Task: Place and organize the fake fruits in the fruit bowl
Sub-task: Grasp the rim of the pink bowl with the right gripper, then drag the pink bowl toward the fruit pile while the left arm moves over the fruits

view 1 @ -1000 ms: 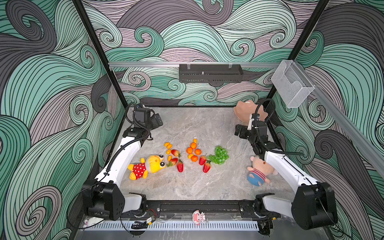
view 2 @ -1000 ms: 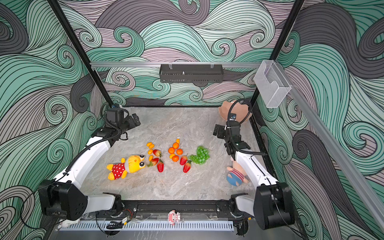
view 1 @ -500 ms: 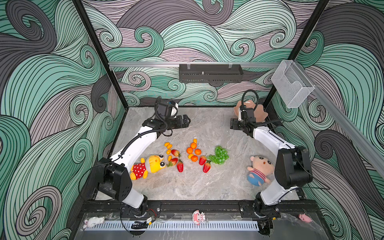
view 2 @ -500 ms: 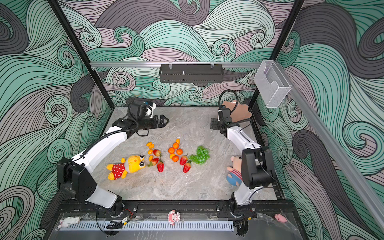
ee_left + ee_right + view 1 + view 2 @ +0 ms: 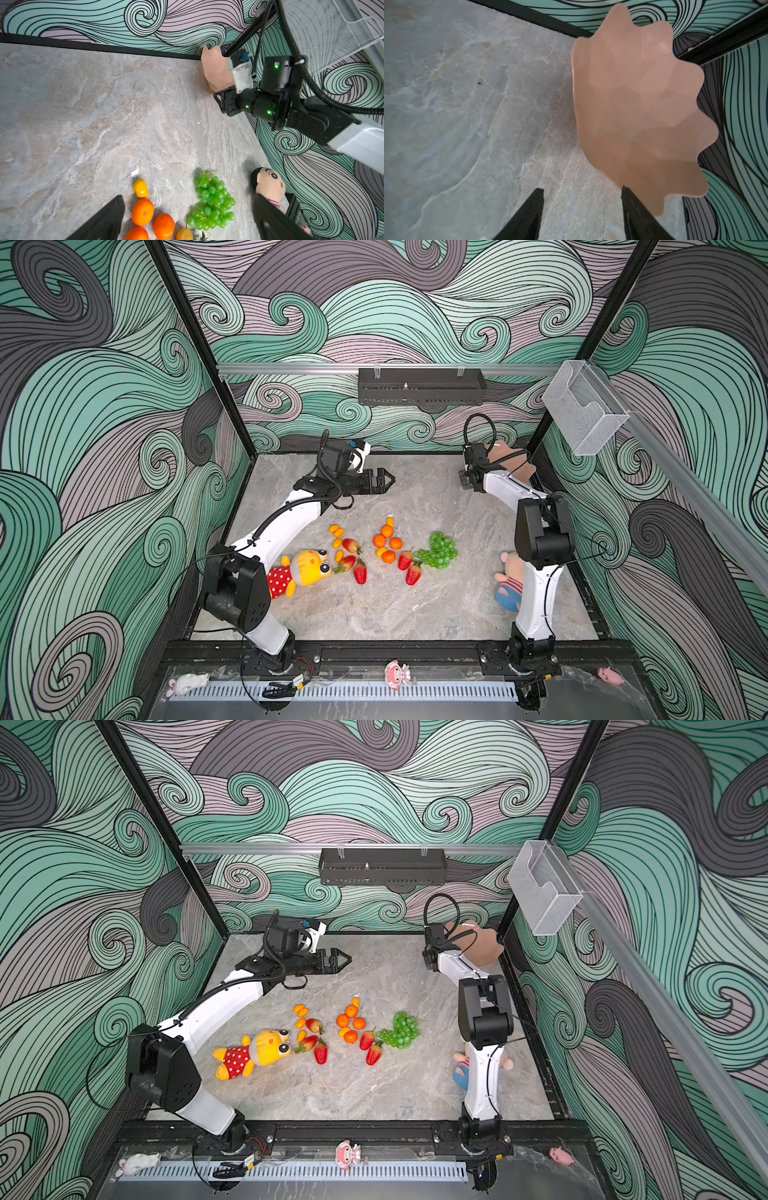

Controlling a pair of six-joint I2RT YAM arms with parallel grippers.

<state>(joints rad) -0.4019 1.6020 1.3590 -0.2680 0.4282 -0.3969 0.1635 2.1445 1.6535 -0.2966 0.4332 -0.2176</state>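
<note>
The peach-pink fruit bowl [image 5: 505, 458] [image 5: 482, 946] leans tilted in the back right corner. My right gripper [image 5: 466, 483] [image 5: 581, 188] hangs beside it, jaws apart over bare table, with one fingertip [image 5: 625, 190] at the bowl's scalloped rim [image 5: 643, 104]. The fake fruits lie mid-table: a green grape bunch [image 5: 440, 549] [image 5: 214, 205], tangerines [image 5: 386, 531] [image 5: 143, 212], strawberries [image 5: 360, 572] and kumquats [image 5: 334, 528]. My left gripper [image 5: 388, 480] [image 5: 188, 197] is open and empty, hovering behind the fruits.
A yellow plush toy [image 5: 305, 568] lies left of the fruits. A plush doll [image 5: 509, 585] [image 5: 270, 185] lies under the right arm near the right wall. A black wire shelf [image 5: 422, 386] and a clear holder [image 5: 584, 406] hang on the walls.
The left arm swung from the left wall out toward the middle back. The right arm reached into the back right corner beside the bowl. Its jaws have narrowed.
</note>
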